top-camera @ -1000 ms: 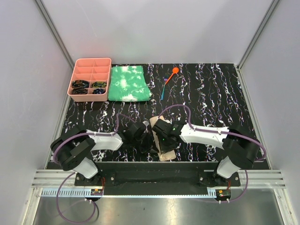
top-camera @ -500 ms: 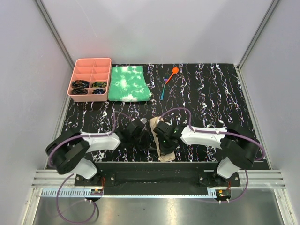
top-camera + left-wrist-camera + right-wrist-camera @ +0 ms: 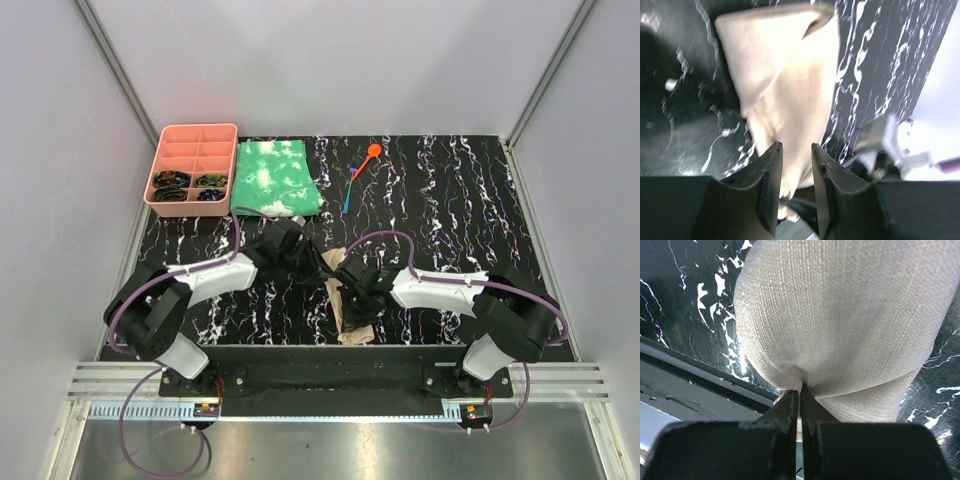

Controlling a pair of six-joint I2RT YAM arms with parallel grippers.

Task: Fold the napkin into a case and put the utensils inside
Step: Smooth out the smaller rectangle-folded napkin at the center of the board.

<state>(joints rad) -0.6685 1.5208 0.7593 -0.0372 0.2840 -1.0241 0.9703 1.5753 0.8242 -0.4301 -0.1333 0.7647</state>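
Tan napkin (image 3: 840, 330) clamped tight in right pincer (image 3: 800, 390); left pincer (image 3: 795, 147) spread, empty, napkin beyond its tips.

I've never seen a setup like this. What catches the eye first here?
At the near middle of the black marbled table, the right end effector pinches a tan napkin so that it bulges. Along the far edge sit a pink tray at the left, a green-and-white cloth beside it, and an orange spoon.

Top cam overhead from the near edge, looking down on whole tabletop (image 3: 450, 200); both wrist cams close-up, sharing the napkin (image 3: 790, 100).
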